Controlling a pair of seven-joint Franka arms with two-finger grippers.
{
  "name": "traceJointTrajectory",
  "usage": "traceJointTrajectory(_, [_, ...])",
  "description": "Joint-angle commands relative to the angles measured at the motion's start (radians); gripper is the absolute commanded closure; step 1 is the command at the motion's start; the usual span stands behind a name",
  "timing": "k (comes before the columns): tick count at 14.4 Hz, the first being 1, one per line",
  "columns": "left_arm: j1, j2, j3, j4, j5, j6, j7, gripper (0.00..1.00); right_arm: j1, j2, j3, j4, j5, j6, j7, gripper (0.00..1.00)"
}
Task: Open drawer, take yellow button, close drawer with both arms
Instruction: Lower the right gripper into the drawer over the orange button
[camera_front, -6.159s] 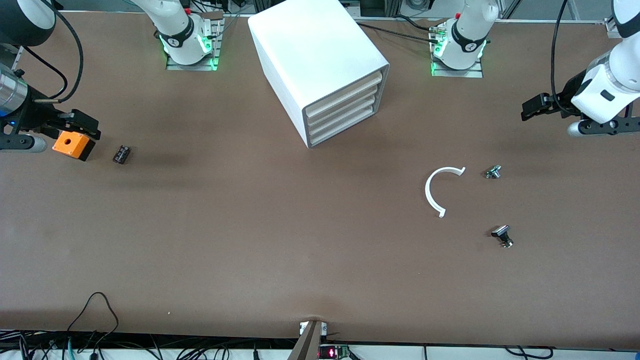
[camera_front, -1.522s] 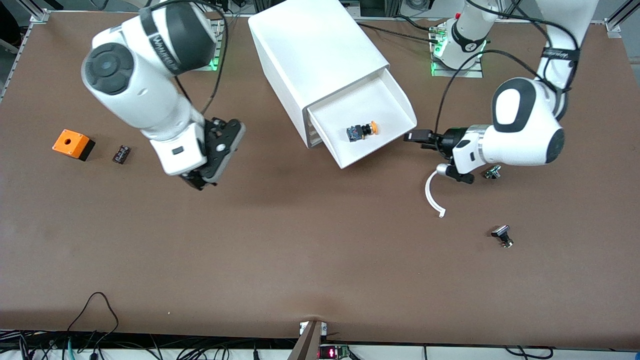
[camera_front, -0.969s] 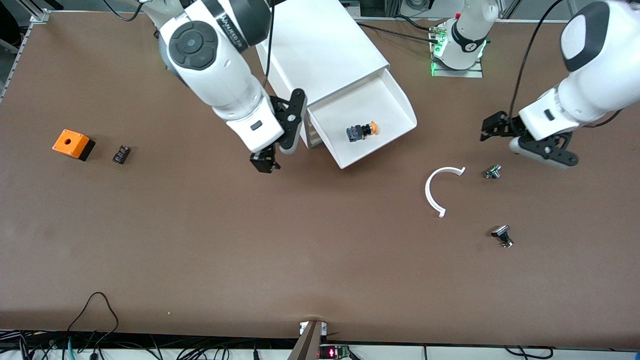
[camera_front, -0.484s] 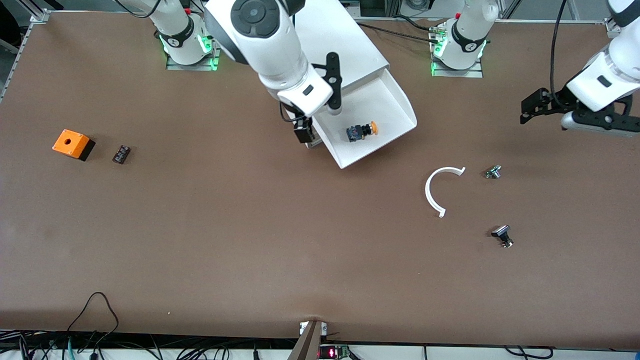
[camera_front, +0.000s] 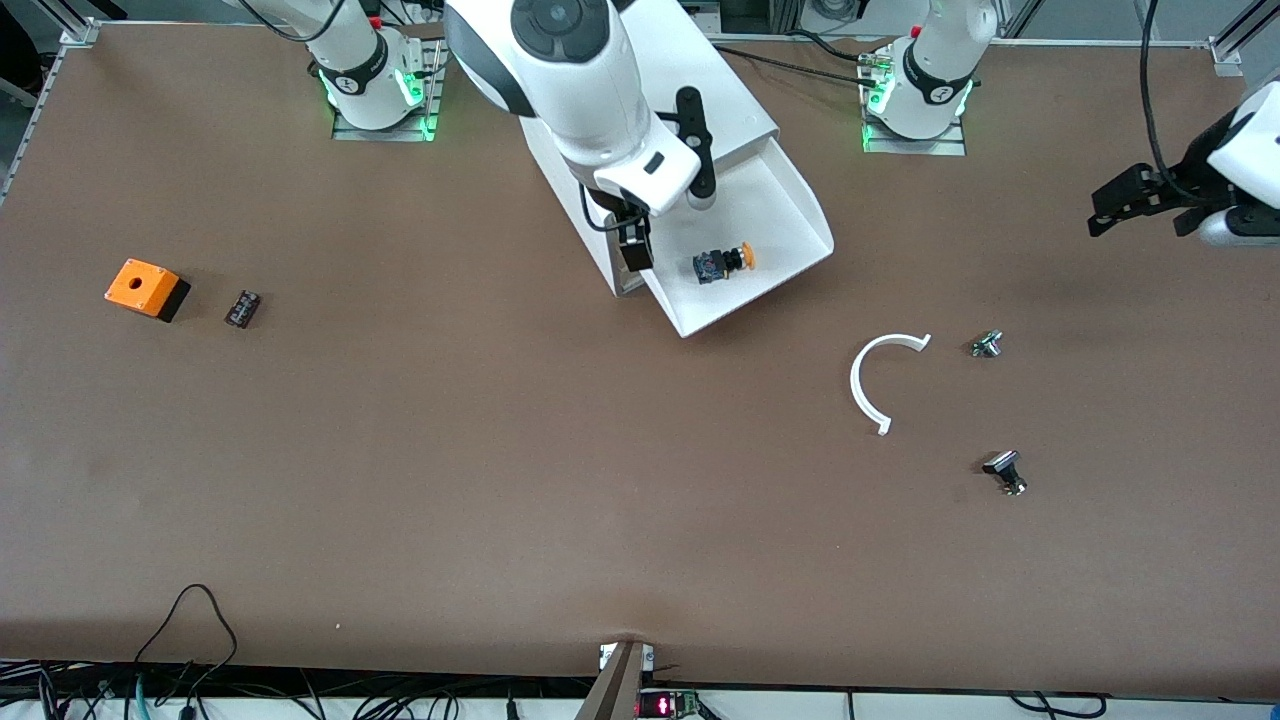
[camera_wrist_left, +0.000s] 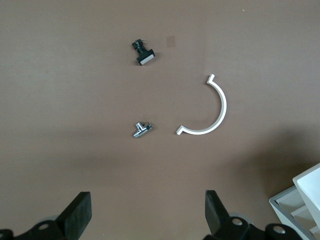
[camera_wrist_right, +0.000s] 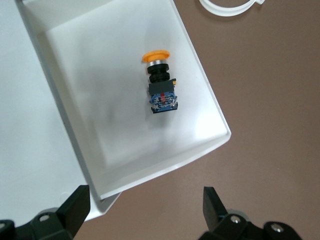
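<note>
Over the pulled-out drawer (camera_front: 790, 215), upper centre of the front view, hangs the right gripper (camera_front: 634, 245), and its wrist camera looks straight down into the tray. Jaws spread wide, nothing between them. The button (camera_front: 722, 262) lies on its side on the drawer floor, orange cap pointing toward the left arm's end of the desk (camera_front: 500, 480), blue-and-black body trailing the opposite way. In the right wrist view the button (camera_wrist_right: 161, 88) sits roughly mid-tray, clear of every wall of the drawer (camera_wrist_right: 60, 100).

Out at the right edge of the front view the left gripper (camera_front: 1125, 200) hovers over bare desk, waiting, jaws open and empty; its wrist view shows the black fingers (camera_wrist_left: 77, 215) wide apart above the white arc piece (camera_wrist_left: 212, 112) and two small black-and-silver parts (camera_wrist_left: 141, 129).

So the drawer looks fully open: step one done, I'd say, and the pick is now in hand. Next call for the right arm: shift across so the button sits between the jaws, line them across the narrow body, descend into the shallow tray without clipping its rim, then pinch. Closing the drawer comes after.

Far off at the left of the frame, the orange cube (camera_front: 145, 288) is no part of this.
</note>
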Motion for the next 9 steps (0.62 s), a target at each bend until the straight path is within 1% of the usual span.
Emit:
traceJointTrajectory(1, [0.005, 0.057, -0.006, 0.076, 0.010, -0.027, -0.015, 0.00, 0.058, 0.095, -0.029, 0.093, -0.013, -0.013, -0.010, 0.00])
traceJointTrajectory(2, [0.006, 0.077, -0.006, 0.107, 0.011, -0.027, -0.017, 0.00, 0.086, 0.125, -0.055, 0.122, -0.013, -0.017, -0.012, 0.00])
traceJointTrajectory(5, [0.003, 0.090, -0.010, 0.129, 0.016, -0.027, -0.029, 0.00, 0.167, 0.181, -0.129, 0.162, -0.011, -0.004, -0.007, 0.00])
traceJointTrajectory(9, [-0.009, 0.100, -0.027, 0.136, 0.021, -0.026, -0.045, 0.00, 0.174, 0.198, -0.134, 0.168, -0.004, 0.088, -0.003, 0.00])
